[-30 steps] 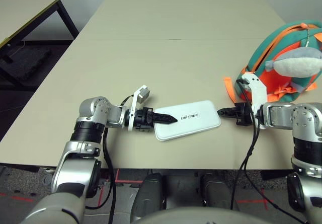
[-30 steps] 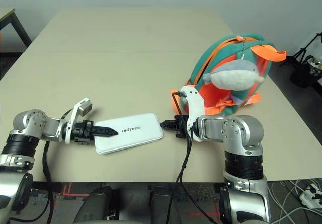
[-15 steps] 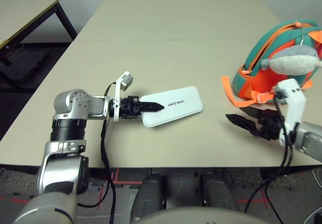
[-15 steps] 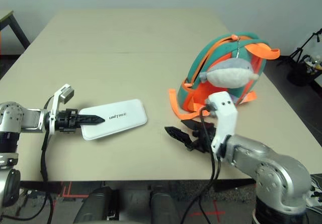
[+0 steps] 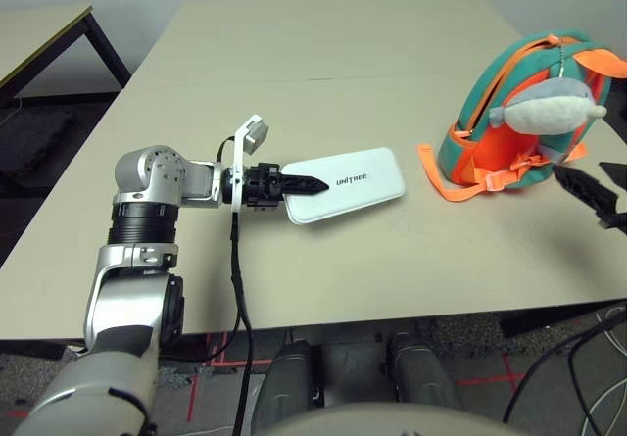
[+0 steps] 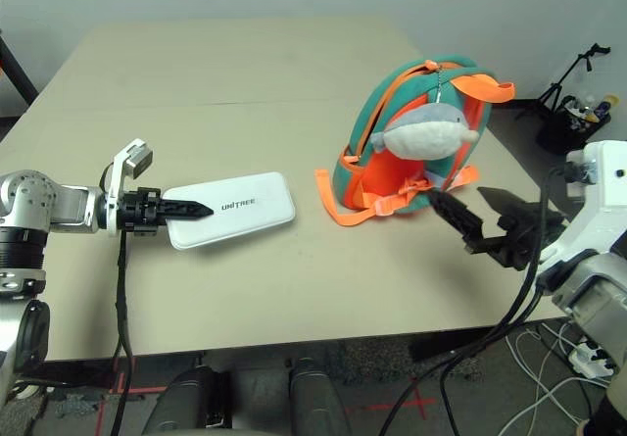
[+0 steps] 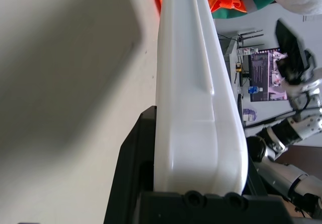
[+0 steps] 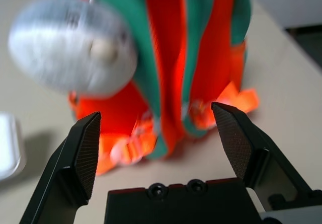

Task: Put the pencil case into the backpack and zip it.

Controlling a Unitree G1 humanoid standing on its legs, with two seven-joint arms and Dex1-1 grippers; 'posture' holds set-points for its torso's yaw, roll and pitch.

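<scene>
The white pencil case (image 5: pixel 353 181) is held level just above the table, its lettering facing up. My left gripper (image 5: pixel 294 183) is shut on its left end; in the left wrist view the case (image 7: pixel 193 133) sits edge-on between the black fingers. The teal and orange backpack (image 6: pixel 392 176) stands upright to the right of the case, with a grey plush fish (image 6: pixel 423 130) hanging on its front. My right gripper (image 6: pixel 477 213) hovers open in front of the backpack's right side, pointing at it with nothing between its fingers (image 8: pixel 83 153).
An orange strap (image 5: pixel 436 176) trails from the backpack onto the table toward the case. A second table (image 5: pixel 39 34) stands at the back left. A tripod and cables (image 6: pixel 578 73) are on the floor past the table's right edge.
My right gripper has opened, left the case's right end and swung out right to the backpack's front right. The left gripper keeps its hold on the case. The camera has shifted.
</scene>
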